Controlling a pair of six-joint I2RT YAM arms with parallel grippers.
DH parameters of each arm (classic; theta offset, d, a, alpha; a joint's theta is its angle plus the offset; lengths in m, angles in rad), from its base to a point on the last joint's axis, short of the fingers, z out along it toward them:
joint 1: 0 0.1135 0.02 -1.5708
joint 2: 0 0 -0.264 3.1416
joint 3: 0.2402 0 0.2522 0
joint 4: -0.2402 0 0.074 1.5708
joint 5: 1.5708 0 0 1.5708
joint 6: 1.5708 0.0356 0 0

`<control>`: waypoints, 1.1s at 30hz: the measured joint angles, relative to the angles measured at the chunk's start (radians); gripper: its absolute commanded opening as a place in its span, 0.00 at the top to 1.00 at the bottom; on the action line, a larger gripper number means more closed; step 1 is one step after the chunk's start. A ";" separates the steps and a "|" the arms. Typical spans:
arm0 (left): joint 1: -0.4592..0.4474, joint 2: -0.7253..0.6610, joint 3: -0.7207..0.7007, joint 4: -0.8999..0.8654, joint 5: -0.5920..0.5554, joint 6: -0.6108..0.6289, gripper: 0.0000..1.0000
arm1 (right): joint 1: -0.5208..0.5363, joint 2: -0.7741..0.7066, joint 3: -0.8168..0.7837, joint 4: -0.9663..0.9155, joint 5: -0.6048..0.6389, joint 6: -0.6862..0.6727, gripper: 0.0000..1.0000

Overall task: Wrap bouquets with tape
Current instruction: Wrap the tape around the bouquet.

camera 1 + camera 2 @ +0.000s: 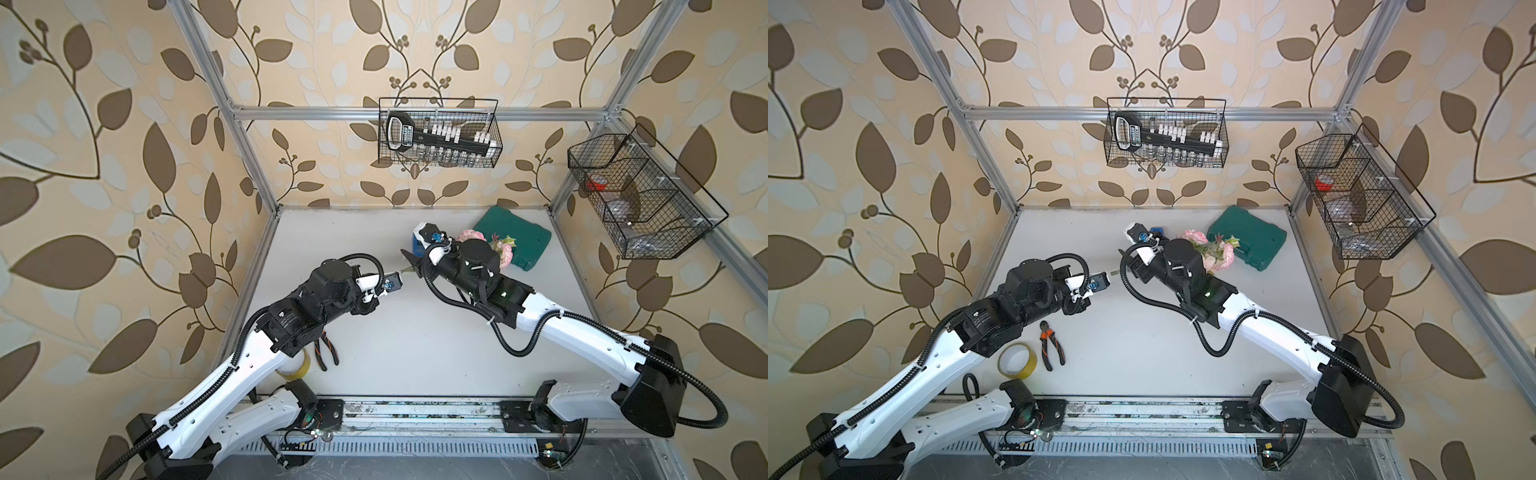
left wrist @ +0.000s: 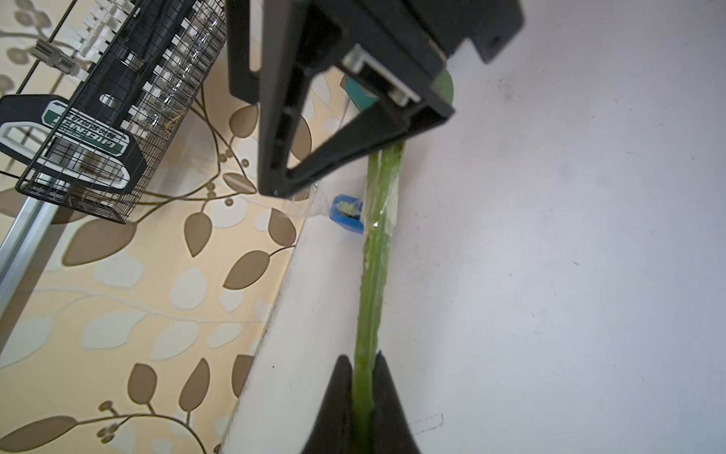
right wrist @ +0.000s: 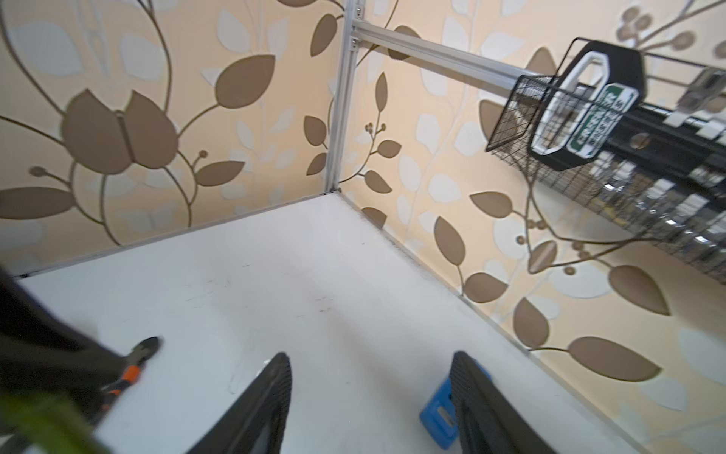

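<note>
Closest to the lens in the left wrist view, the left gripper [image 2: 361,359] was clamped tight on the green stems of the bouquet [image 2: 377,243], which ran away from it above the white table [image 1: 415,340] toward the right arm. The pink and cream blooms [image 1: 505,249] showed past the right wrist, in front of a closed green case [image 1: 515,241]. The right gripper [image 3: 371,359] stood wide with only bare tabletop between its fingers. The blue tape dispenser [image 3: 438,420] sat on the table just beside one finger, near the back wall, and a glossy clear film showed on the stems close to it. A wire basket [image 1: 390,160] hung on the back rail and held a long black socket holder [image 1: 436,137] with rows of white clips and shiny sockets. Its handle carried a green-and-white label (the lettering was turned and too small to read). A second wire basket [image 1: 665,243] on the right-hand frame had three compartments: something red and white in the farthest, a greyish item in the middle, and clear pieces I could not make out in the nearest. Near the left arm lay a yellowish tape ring [image 1: 1017,359] and, just beside it, cutters with orange-and-black handles [image 1: 1052,345].
</note>
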 measured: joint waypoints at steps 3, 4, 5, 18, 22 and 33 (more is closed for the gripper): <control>0.000 -0.001 -0.002 0.016 -0.023 0.000 1.00 | -0.009 0.000 0.086 -0.077 0.026 0.008 0.26; 0.000 0.000 -0.003 0.023 -0.035 -0.001 1.00 | -0.009 0.000 0.123 -0.114 0.029 0.024 0.26; 0.000 0.001 -0.005 0.031 -0.053 -0.001 1.00 | -0.009 -0.001 0.154 -0.140 0.033 0.047 0.26; 0.000 0.047 -0.080 0.249 -0.262 -0.045 1.00 | -0.008 -0.134 0.091 -0.253 -0.061 0.884 0.27; 0.000 0.047 -0.080 0.284 -0.262 -0.056 1.00 | -0.004 -0.036 0.073 -0.226 -0.123 1.037 0.27; 0.000 0.051 -0.080 0.302 -0.261 -0.059 1.00 | 0.022 0.085 0.127 -0.151 -0.152 1.191 0.45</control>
